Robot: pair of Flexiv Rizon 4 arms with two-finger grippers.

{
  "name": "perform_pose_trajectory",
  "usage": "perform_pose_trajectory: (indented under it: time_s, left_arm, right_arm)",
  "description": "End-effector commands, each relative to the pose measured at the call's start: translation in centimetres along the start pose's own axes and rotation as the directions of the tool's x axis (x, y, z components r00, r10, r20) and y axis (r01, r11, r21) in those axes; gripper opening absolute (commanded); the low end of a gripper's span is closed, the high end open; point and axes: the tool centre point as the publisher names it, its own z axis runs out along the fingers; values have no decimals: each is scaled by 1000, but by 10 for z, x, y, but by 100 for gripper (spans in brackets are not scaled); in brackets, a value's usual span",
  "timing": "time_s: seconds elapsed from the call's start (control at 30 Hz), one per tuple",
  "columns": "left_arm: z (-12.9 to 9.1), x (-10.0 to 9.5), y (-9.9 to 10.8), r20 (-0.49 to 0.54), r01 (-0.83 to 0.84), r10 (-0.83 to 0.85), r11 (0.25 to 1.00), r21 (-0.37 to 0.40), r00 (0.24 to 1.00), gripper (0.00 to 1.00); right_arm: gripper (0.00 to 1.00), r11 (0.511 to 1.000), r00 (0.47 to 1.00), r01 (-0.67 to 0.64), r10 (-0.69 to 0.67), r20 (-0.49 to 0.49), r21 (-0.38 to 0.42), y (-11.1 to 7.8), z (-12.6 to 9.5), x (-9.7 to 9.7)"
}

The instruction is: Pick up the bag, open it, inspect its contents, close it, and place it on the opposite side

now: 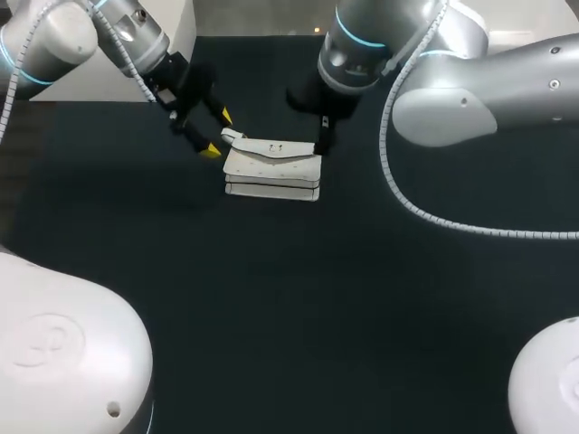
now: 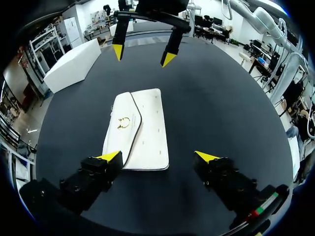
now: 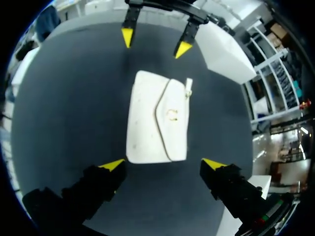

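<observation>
1. While both arms hang over the dark table [image 1: 271, 298], the white bag [image 1: 271, 169] lies flat on it, a little toward 12 o'clock from the table's middle. Its flap [image 2: 120, 140] is shut and carries a small gold clasp [image 2: 124, 123].
2. The left gripper [image 1: 220, 134] is at 9 o'clock of the bag, just beside that end. Its fingers are spread wide and it holds nothing.
3. The right gripper [image 3: 163, 164] is at about 2 o'clock of the bag, close above the other end. Its fingers are also wide apart and empty.
4. Seen from each wrist, the bag lies ahead of that gripper, and the other gripper's yellow tips [image 2: 118, 51] stand beyond the bag's far end.
5. Whether the nearer left fingertip touches the bag, I cannot tell.
</observation>
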Motion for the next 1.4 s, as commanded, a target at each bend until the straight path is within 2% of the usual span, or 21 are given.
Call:
perform_pose_trajectory:
  time_s: [0.03, 0.17, 0.2, 0.3, 0.43, 0.57, 0.7, 0.87, 0.93, 1.0, 1.03, 1.1, 1.13, 1.2, 1.23, 1.27, 1.3, 1.4]
  left_arm:
    - [0, -3, 0, -9, 0, 0, 1000, 0, 1000, 100]
    - [1, -5, 0, -16, 15, -15, 1000, 10, 1000, 100]
    - [2, -6, 0, -10, 31, -31, 999, 18, 999, 100]
    - [4, -12, 1, 31, 150, -152, 987, 63, 988, 100]
    - [9, -15, 1, 119, 347, -355, 934, 79, 927, 100]
    - [7, -13, -1, 162, 526, -540, 841, 122, 826, 100]
    - [-2, -15, -3, 130, 700, -724, 689, 188, 677, 100]
    - [-12, -15, -2, 75, 813, -850, 522, 259, 522, 100]
    - [-16, -15, -1, 36, 847, -887, 451, 283, 460, 100]
    - [-19, -14, -1, -9, 875, -916, 379, 301, 400, 100]
    - [-19, -14, 0, -34, 890, -931, 336, 310, 363, 100]
    - [-20, -12, 2, -83, 908, -948, 267, 324, 309, 100]
    - [-19, -12, 3, -96, 915, -954, 242, 322, 286, 100]
    - [-17, -10, 4, -121, 917, -956, 213, 338, 267, 100]
    - [-18, -9, 6, -132, 920, -959, 192, 341, 250, 100]
    - [-17, -8, 7, -140, 919, -961, 175, 353, 237, 100]
    - [-17, -8, 9, -168, 926, -964, 135, 353, 205, 100]
    - [-11, -8, 15, -238, 944, -965, 31, 329, 114, 100]
  right_arm:
    - [100, 1000, 1000, 1, -1, -10, 5, 1, -1, -2]
    - [100, 1000, 1000, 1, -1, -10, 5, 1, -1, -2]
    - [100, 998, 998, -55, 55, -30, -2, 3, 1, -7]
    - [100, 972, 971, -231, 233, -51, 52, 4, 9, -21]
    - [100, 908, 905, -405, 415, -89, 110, 3, 11, -27]
    - [100, 812, 795, -564, 583, -168, 152, -1, 7, -33]
    - [100, 713, 671, -682, 699, -248, 164, -9, 3, -35]
    - [100, 586, 521, -791, 795, -309, 175, -20, 0, -35]
    - [100, 534, 470, -826, 829, -303, 181, -23, 1, -35]
    - [100, 483, 406, -856, 850, -336, 185, -26, 2, -34]
    - [100, 439, 367, -880, 871, -326, 184, -28, 3, -33]
    - [100, 392, 310, -901, 880, -360, 183, -30, 4, -33]
    - [100, 346, 270, -920, 898, -347, 181, -32, 5, -33]
    - [100, 300, 227, -938, 911, -344, 174, -33, 7, -31]
    - [100, 251, 177, -952, 918, -354, 175, -34, 9, -31]
    - [100, 234, 163, -957, 924, -347, 173, -35, 11, -31]
    - [100, 191, 131, -969, 935, -331, 155, -35, 13, -30]
    - [100, 129, 71, -981, 932, -356, 143, -36, 16, -28]
